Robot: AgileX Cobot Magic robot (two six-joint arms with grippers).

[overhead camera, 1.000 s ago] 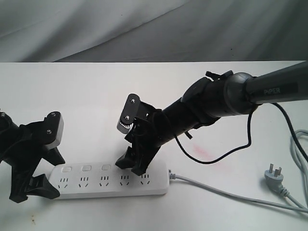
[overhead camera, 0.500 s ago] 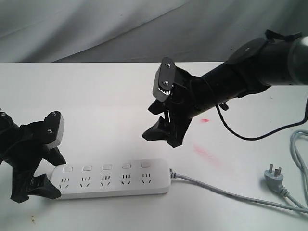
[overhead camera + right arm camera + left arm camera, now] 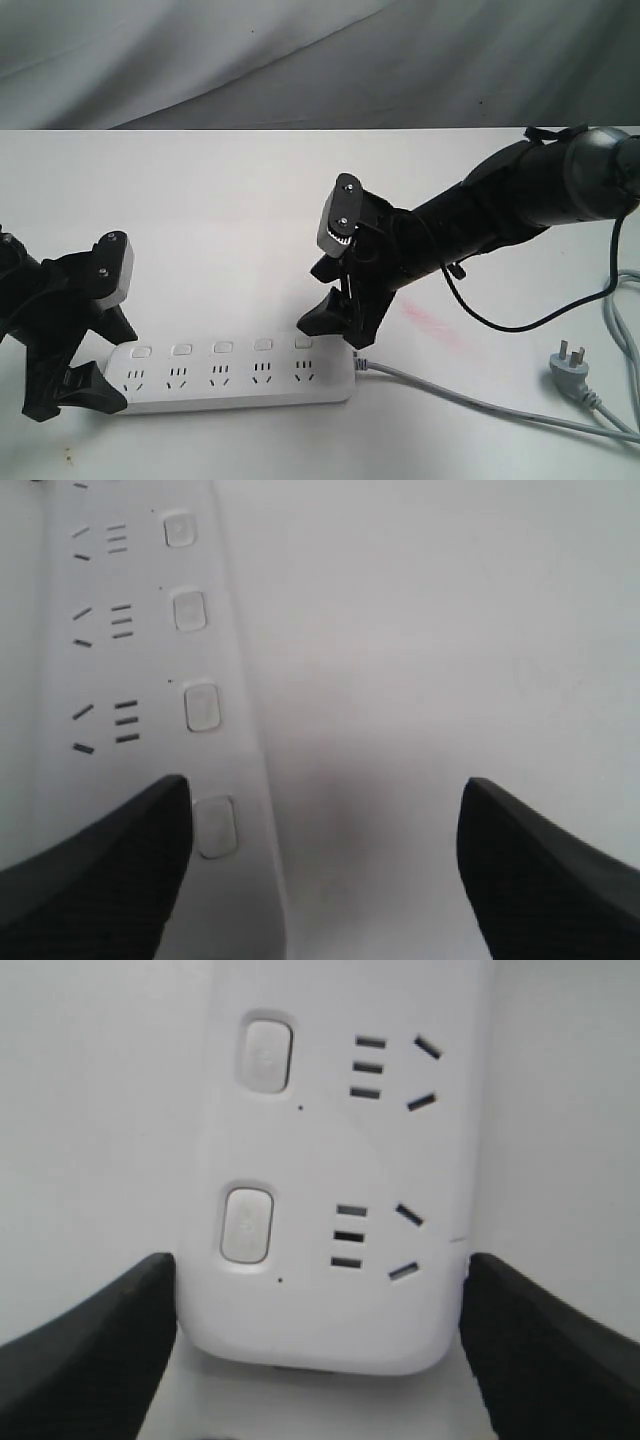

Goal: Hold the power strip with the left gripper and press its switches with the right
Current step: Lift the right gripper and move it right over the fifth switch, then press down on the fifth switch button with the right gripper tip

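The white power strip (image 3: 230,378) lies along the table's front, its five sockets facing up. My left gripper (image 3: 105,362) is shut across the strip's left end, and both black jaws touch the sides of the strip (image 3: 330,1150). Five switches (image 3: 222,348) run along the far edge. My right gripper (image 3: 338,328) is open and hovers just above the cord end, close to the last switch (image 3: 302,343). In the right wrist view one jaw stands over the strip (image 3: 60,680) beside a switch (image 3: 215,826); the other jaw is over bare table.
The grey cord (image 3: 480,402) runs right from the strip to a plug (image 3: 570,365). A faint red stain (image 3: 432,322) marks the white table (image 3: 200,200). A black cable (image 3: 500,318) droops under the right arm. Grey cloth hangs behind the table.
The right gripper lifted off the strip near the fourth and fifth switches, swung up and right, then came back down toward the fifth switch. The left gripper and strip stayed still.
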